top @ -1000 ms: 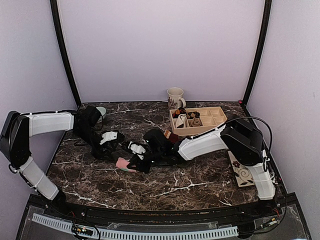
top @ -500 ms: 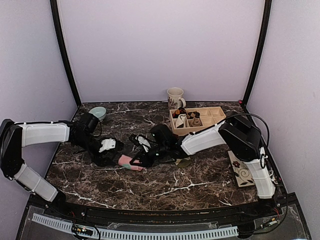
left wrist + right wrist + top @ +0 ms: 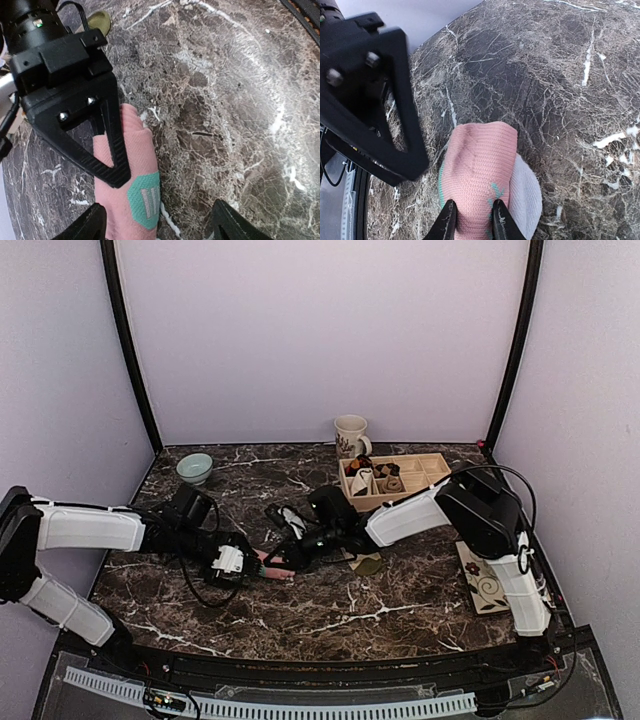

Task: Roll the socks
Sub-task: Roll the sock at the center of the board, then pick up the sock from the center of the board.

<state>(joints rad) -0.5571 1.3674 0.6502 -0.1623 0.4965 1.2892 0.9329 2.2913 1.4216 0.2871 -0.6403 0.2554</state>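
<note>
The pink sock (image 3: pixel 480 160), with a white patch (image 3: pixel 527 195) and a teal patch (image 3: pixel 145 197), lies bunched on the marble table (image 3: pixel 330 615) left of centre. My right gripper (image 3: pixel 472 220) is shut on its pink fold, one finger on each side. My left gripper (image 3: pixel 160 227) is open wide, its fingers standing either side of the sock's teal end without pinching it. From above, the left gripper (image 3: pixel 248 565) and the right gripper (image 3: pixel 287 560) meet at the pink sock (image 3: pixel 272 571). An olive-tan piece of fabric (image 3: pixel 367 563) lies flat beside the right arm.
A wooden compartment box (image 3: pixel 428 483) with small rolled bundles stands at the back right, a mug (image 3: pixel 350 435) behind it. A pale green bowl (image 3: pixel 194 467) sits at the back left. A floral tile (image 3: pixel 483 585) lies by the right edge.
My left arm has swung toward the near side and right, down to the sock, and its jaws have widened. The right gripper has kept its hold and shifted slightly with the sock.
</note>
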